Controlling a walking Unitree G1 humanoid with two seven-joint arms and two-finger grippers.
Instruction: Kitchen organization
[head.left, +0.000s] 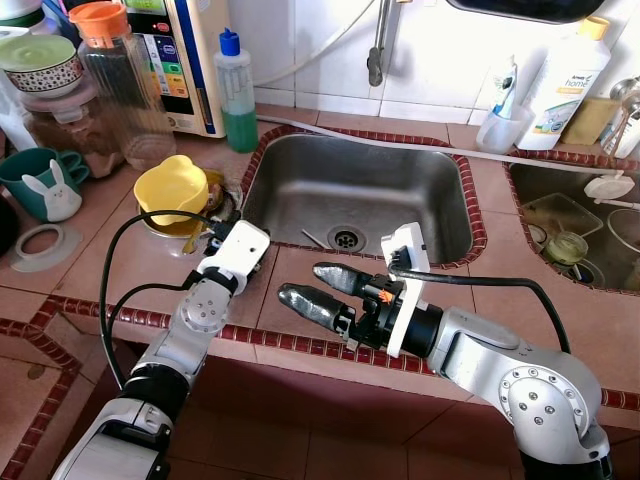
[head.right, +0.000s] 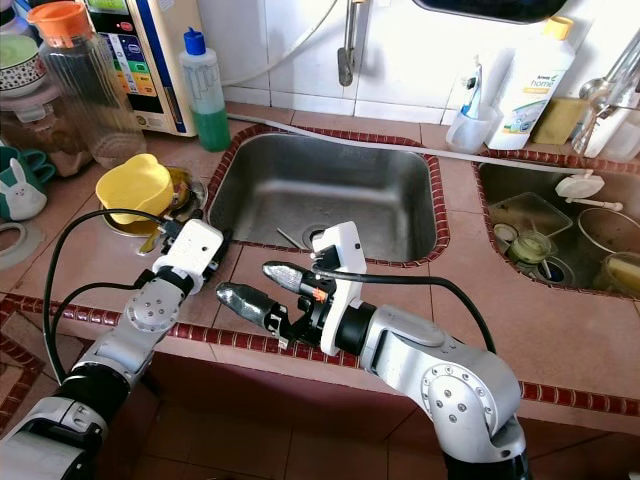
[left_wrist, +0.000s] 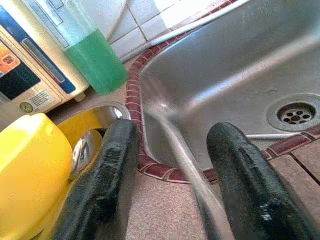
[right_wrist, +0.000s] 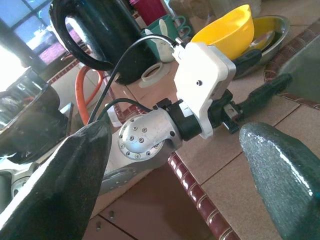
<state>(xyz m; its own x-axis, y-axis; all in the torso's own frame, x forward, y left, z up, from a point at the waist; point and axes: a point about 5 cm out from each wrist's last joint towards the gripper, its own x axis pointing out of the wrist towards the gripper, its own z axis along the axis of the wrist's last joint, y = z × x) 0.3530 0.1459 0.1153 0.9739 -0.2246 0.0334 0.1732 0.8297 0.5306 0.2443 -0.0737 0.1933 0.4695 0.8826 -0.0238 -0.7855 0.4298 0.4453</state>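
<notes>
Left gripper (left_wrist: 172, 165) fingers apart astride a fork handle (left_wrist: 187, 165), beside yellow bowl (head.left: 172, 187); right gripper (head.left: 312, 290) spread, empty, above counter edge (head.left: 300, 340).

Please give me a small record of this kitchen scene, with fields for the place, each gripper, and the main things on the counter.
place: tiled counter around a steel sink
left gripper: open, low at the sink's front left corner, a blurred metal rod between its fingers
right gripper: open, empty, over the counter's front edge, pointing toward the left arm
yellow bowl: open side up on a metal dish, left of the sink
green soap bottle: upright behind the sink's left corner
white bottle: upright, back right
</notes>
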